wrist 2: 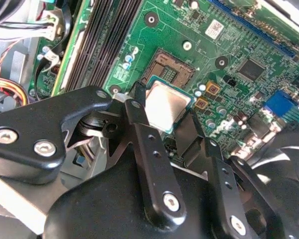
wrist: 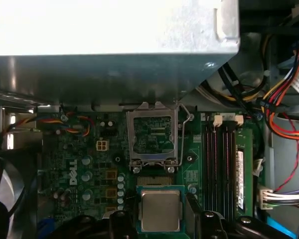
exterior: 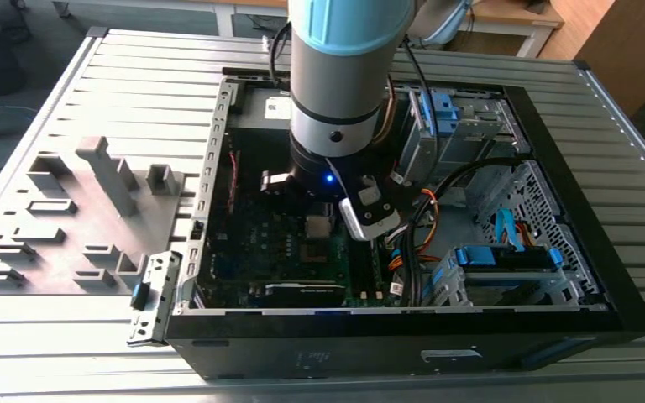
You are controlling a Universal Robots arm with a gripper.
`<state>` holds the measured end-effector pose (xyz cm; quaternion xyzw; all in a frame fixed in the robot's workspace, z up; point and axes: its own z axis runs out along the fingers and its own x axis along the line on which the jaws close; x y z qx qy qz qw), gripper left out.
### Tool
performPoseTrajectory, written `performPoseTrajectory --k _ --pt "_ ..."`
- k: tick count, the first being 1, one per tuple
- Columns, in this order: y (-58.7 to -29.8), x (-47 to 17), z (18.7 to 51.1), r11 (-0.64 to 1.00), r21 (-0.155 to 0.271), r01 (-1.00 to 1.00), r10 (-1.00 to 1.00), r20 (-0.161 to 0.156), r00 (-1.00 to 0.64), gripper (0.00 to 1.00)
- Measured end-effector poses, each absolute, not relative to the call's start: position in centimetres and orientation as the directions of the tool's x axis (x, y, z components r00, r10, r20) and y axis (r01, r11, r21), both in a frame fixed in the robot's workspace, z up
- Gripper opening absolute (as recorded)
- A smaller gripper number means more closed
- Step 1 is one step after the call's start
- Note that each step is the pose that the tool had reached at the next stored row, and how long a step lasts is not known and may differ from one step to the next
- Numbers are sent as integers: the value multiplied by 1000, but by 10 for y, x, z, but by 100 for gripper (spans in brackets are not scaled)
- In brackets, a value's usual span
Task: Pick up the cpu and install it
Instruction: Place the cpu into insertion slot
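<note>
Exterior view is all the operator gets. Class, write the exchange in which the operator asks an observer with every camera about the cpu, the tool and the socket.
Operator: The arm blocks my sight into the computer case. Where is the cpu?
Observer: In both wrist views the cpu sits between the tool's fingers, silver top showing.
Operator: Is the socket free?
Observer: Yes. In the second wrist view the socket lies bare just beyond the cpu, with nothing in it.
</note>
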<state>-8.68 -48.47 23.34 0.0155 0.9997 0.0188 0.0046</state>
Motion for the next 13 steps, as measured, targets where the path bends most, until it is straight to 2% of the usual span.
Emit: performPoseTrajectory --k 13 --pt "-491 -88 216 999 37 33 34 -9 -999 47"
